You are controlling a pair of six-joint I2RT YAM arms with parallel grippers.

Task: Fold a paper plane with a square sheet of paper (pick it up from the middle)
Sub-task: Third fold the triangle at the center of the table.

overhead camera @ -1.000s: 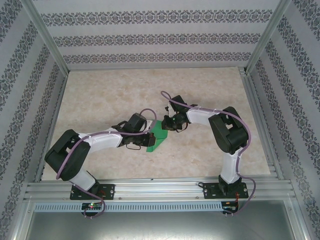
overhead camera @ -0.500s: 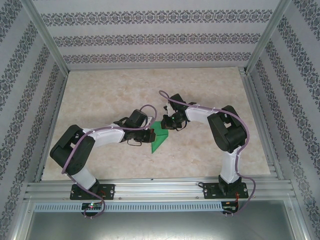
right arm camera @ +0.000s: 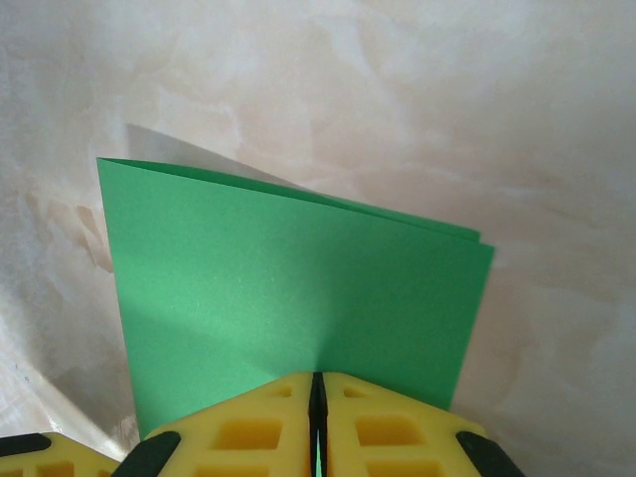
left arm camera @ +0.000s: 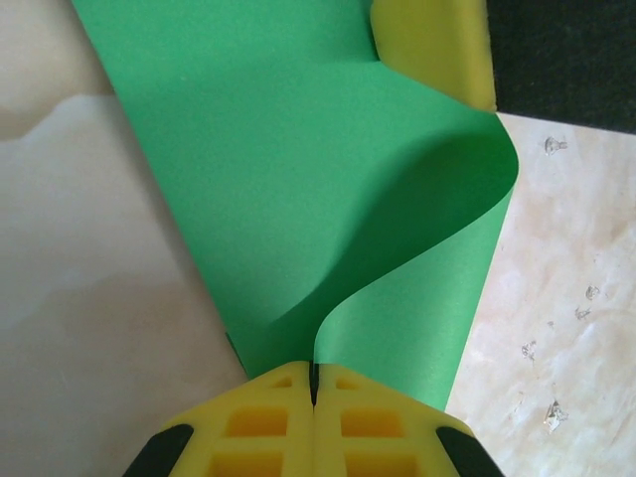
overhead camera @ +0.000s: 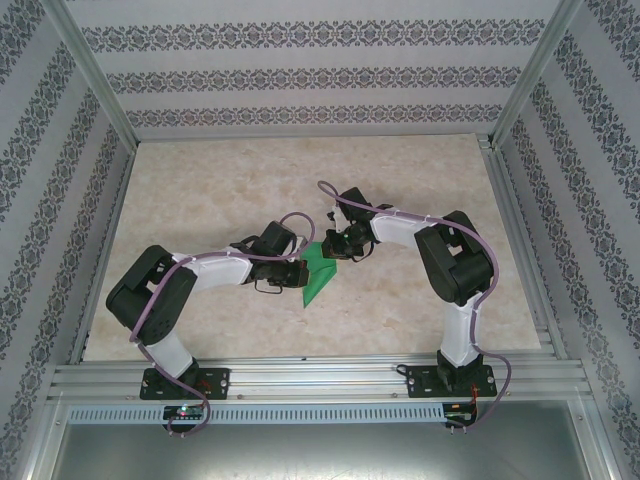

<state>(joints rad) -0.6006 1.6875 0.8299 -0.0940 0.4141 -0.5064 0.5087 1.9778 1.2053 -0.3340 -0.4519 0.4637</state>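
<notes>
— Is anything readable showing up: words, labels, numbers?
— No, nothing legible is appearing anywhere. The wallpaper (overhead camera: pixel 300 78) is showing only a repeating ornamental pattern, and the folded green paper (left arm camera: pixel 298 179) is showing a plain, unprinted face to both wrist cameras.

1. Top external — high, behind arm bases, looks down/fwd over whole worktop (overhead camera: pixel 200 190).
2. Left wrist cam — v. close, sights past left end effector (left arm camera: pixel 313 370) onto green sheet (left arm camera: pixel 298 179).
3. Right wrist cam: equally close, past right end effector (right arm camera: pixel 318 378); all 3 views share that sheet.
</notes>
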